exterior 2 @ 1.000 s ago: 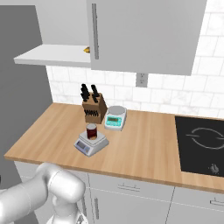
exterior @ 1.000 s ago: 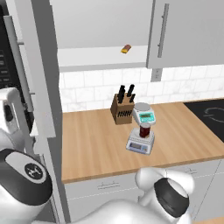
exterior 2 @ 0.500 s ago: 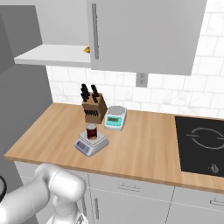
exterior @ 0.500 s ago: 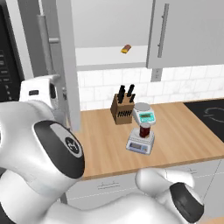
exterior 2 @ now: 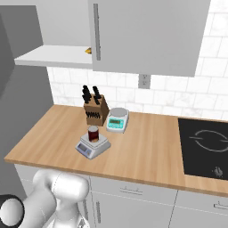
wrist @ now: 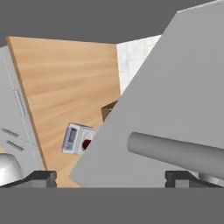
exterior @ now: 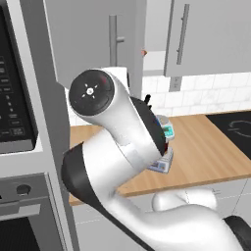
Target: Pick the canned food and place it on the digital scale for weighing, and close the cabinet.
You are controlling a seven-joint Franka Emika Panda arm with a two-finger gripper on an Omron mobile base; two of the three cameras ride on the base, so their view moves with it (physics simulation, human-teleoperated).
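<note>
The canned food (exterior 2: pixel 93 132), a small dark red can, stands upright on the digital scale (exterior 2: pixel 91 147) at the middle of the wooden counter; both also show small in the hand view, the canned food (wrist: pixel 86 143) on the digital scale (wrist: pixel 72 138). The cabinet (exterior 2: pixel 147 35) has its right door shut and its left bay open over a white shelf (exterior 2: pixel 49 55). The left door (exterior: pixel 93 34) stands part-way swung, with its bar handle (wrist: pixel 175 151) right in front of my gripper (wrist: pixel 111 178). The gripper is open, fingertips (wrist: pixel 41 177) wide apart, with nothing held.
A knife block (exterior 2: pixel 95 110) and a white scale with a green panel (exterior 2: pixel 117 119) stand behind the digital scale. A black cooktop (exterior 2: pixel 205 147) lies at the counter's right. A small orange thing (exterior 2: pixel 88 50) lies on the shelf. An oven column (exterior: pixel 19 122) stands on the left.
My arm has swung up and right across the left base view. The open cabinet door has turned from edge-on at the far left toward shut. Can and scale have not moved.
</note>
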